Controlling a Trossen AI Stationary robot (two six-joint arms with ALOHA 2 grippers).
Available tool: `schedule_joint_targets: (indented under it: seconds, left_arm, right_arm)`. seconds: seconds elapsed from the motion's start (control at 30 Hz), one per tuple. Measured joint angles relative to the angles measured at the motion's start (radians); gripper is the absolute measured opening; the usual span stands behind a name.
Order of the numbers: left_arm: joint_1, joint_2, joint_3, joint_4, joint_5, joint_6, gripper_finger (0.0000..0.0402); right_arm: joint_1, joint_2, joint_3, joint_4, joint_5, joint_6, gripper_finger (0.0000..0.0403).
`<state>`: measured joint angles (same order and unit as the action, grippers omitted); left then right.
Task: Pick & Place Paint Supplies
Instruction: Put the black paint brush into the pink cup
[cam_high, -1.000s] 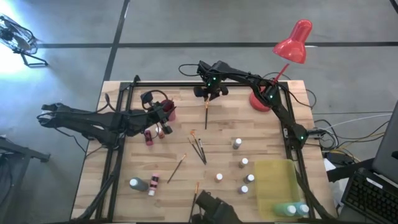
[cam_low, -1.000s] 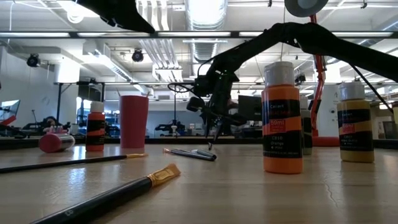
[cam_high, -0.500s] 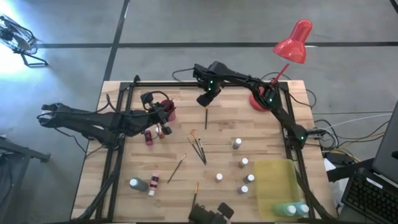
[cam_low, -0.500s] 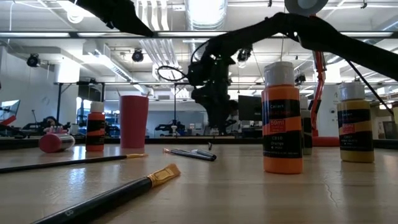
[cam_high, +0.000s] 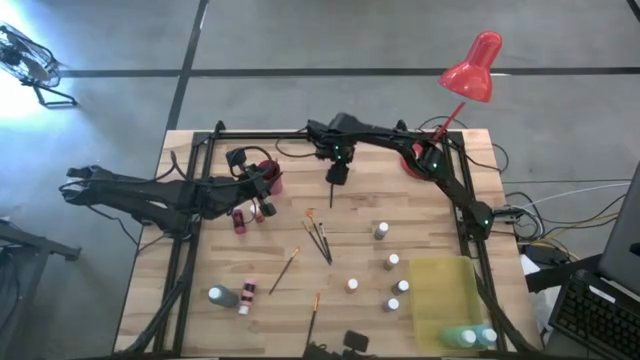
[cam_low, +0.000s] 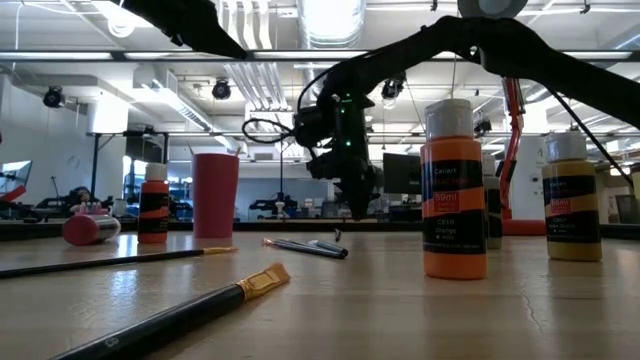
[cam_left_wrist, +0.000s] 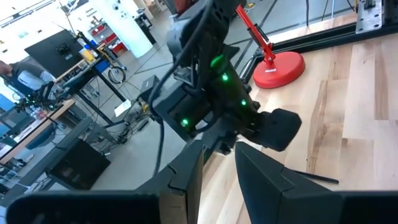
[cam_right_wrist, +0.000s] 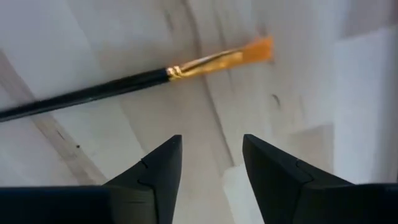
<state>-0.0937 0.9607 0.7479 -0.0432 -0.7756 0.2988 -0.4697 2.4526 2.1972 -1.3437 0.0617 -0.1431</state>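
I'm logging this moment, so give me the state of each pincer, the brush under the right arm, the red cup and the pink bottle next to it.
Right pincer: open, empty, above the brush.
Left pincer: open, empty.
Paintbrush: flat on the table, not gripped.
Red cup: upright.
Pink bottle: on its side.

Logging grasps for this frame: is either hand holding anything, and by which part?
Nothing is held. The right hand is open above a paintbrush lying on the table, not touching it. The left hand is open and empty too.
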Motion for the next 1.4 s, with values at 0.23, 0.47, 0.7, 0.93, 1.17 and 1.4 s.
schedule_joint_targets:
  seconds: [0.23, 0.47, 0.7, 0.93, 1.17, 1.4]
  left_arm:
    - [0.000, 0.000, 0.000, -0.002, -0.012, 0.005, 0.0101]
    - [0.000, 0.000, 0.000, -0.001, -0.015, 0.031, 0.0101]
    - [0.000, 0.000, 0.000, 0.018, -0.008, 0.040, 0.0101]
    - [0.001, 0.000, 0.000, 0.072, 0.011, -0.008, 0.0101]
    - [0.012, 0.037, 0.007, 0.211, 0.064, -0.032, 0.0101]
    - [0.107, 0.216, 0.211, 0.104, 0.159, -0.100, 0.0101]
  right_arm:
    - [0.000, -0.077, -0.127, 0.100, -0.015, -0.023, 0.0130]
    - [0.020, -0.389, -0.413, 0.281, -0.014, 0.058, 0.0096]
    - [0.104, -0.775, -0.769, 0.519, -0.016, 0.188, 0.0067]
    - [0.226, -1.097, -1.010, 0.664, -0.015, 0.313, 0.0049]
    - [0.349, -1.331, -1.172, 0.779, -0.017, 0.378, 0.0046]
    - [0.390, -1.454, -1.270, 0.776, -0.010, 0.473, 0.0068]
